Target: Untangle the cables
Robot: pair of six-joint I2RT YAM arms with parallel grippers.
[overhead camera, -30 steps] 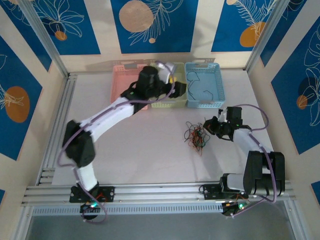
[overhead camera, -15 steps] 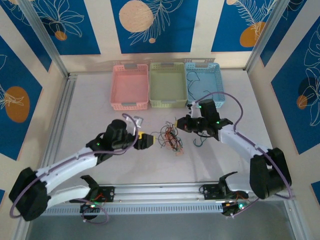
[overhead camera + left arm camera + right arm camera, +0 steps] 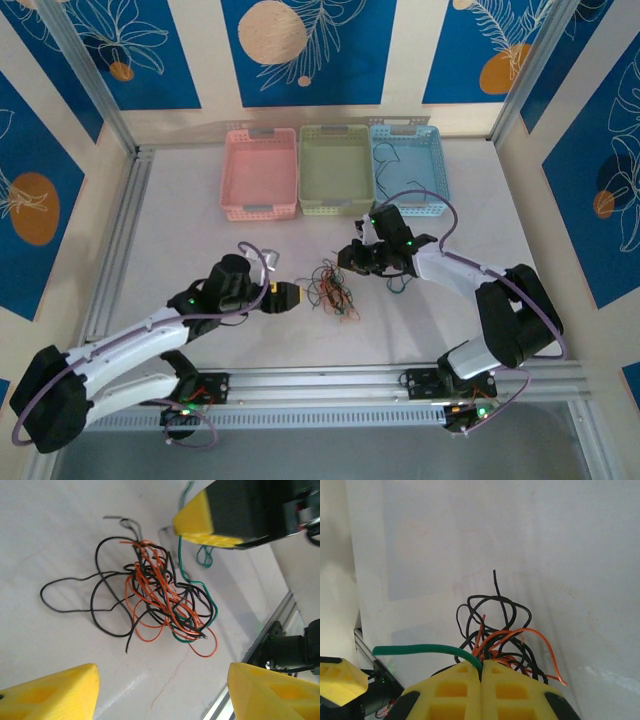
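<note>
Several thin cables [image 3: 335, 290] in black, orange and dark green, knotted in one small clump on the white table [image 3: 200, 240], near its centre, in front of the basket row

Left wrist view: clump [image 3: 160, 597] has orange and black packed at the core. Black loops trail out to the left and one orange loop hangs off the lower right.

A green cable [image 3: 181, 555] leaves the tangle and runs up to the right gripper [image 3: 207, 527]

Right gripper [image 3: 350, 258] sits at the far right edge of the clump. Fingers are pressed together and pinch the green cable [image 3: 420, 650]. In the right wrist view the strand comes out of the seam between the yellow pads and bends off to the left. The rest of the tangle lies just beyond the fingertips.

Left gripper [image 3: 295, 295] sits just left of the clump, low over the table. Fingers are spread wide with nothing between them. Its own camera shows the two yellow tips [image 3: 50, 690] in the bottom corners, clear of the wires.

A small dark green squiggle [image 3: 397, 285] lies on the table right of the right gripper, under its arm. Cannot tell if it joins the clump.

Behind, side by side: pink basket [image 3: 258, 210], green basket [image 3: 335, 208], blue basket [image 3: 412, 207]. A dark strand [image 3: 390, 160] lies inside the blue one
</note>
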